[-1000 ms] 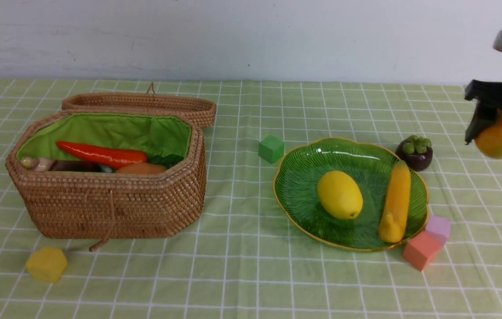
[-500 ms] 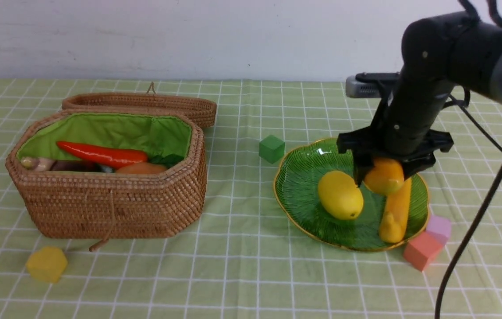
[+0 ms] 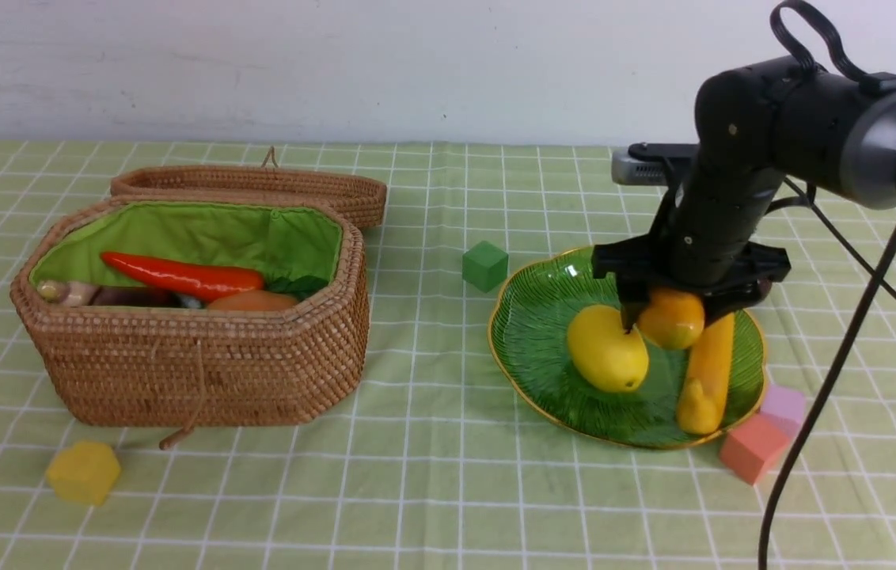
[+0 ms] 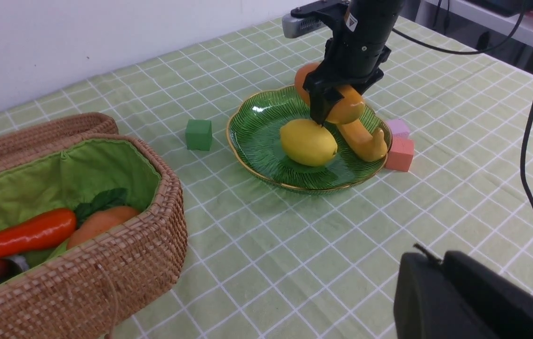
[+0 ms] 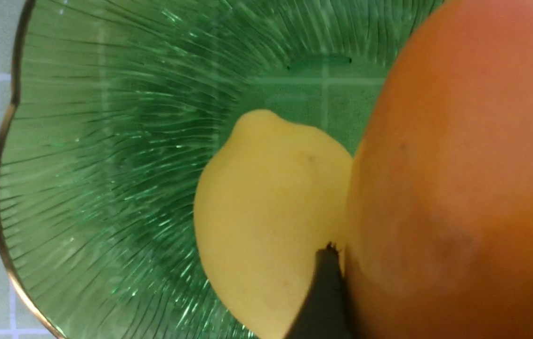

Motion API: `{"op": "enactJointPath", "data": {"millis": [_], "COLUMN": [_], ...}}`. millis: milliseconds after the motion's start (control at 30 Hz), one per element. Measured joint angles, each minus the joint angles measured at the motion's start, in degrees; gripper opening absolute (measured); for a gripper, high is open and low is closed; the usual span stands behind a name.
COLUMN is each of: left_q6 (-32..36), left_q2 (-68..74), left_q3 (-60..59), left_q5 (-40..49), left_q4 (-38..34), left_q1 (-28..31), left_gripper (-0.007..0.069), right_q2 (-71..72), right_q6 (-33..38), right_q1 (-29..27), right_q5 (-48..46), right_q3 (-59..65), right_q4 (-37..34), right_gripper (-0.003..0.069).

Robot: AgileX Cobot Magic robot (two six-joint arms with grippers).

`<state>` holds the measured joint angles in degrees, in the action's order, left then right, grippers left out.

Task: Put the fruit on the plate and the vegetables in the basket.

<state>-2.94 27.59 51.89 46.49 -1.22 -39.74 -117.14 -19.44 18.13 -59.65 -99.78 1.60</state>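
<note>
Two fruits, lemon (image 3: 606,348) and banana (image 3: 708,372), flank the mango (image 3: 671,318) pinched in my right gripper (image 3: 673,317) over the plate (image 3: 531,332), blocks (image 3: 750,447) crowding its near rim.

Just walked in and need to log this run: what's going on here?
The right gripper holds the mango low over the green plate, between the lemon and banana already on it. The basket holds the vegetables. The left gripper is shut and idle.
</note>
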Motion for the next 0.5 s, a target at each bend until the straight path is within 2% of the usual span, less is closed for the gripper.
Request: {"op": "enactJointPath", "data": {"millis": [100,233,367,433,500], "left_q6": [0.0,0.0,0.0,0.0,0.0], "left_q2": [0.0,0.0,0.0,0.0,0.0], "left_q3": [0.0,0.0,0.0,0.0,0.0], "left_q5": [0.0,0.0,-0.3,-1.0,-1.9], "left_q4": [0.0,0.1,0.2,0.3,0.4], "left_q1": [0.0,0.0,0.0,0.0,0.0], "left_gripper": [0.0048,0.005,0.005,0.005,0.0046], "right_q2": [0.2,1.9,6.3,9.3,13.9], "right_q6": [0.0,0.0,2.3,4.5,7.2], "right_q1": [0.0,-0.1,-0.2,-0.2,-0.2], "right_q5": [0.1,0.0,-2.3,-4.3,-8.3], "right_q3": [0.0,0.0,-0.3,-0.4,-0.5], "right_q4": [0.6,1.1,1.1,0.7,0.2], "right_gripper": [0.0664,0.0674,0.0622,0.0575,0.0493]}}
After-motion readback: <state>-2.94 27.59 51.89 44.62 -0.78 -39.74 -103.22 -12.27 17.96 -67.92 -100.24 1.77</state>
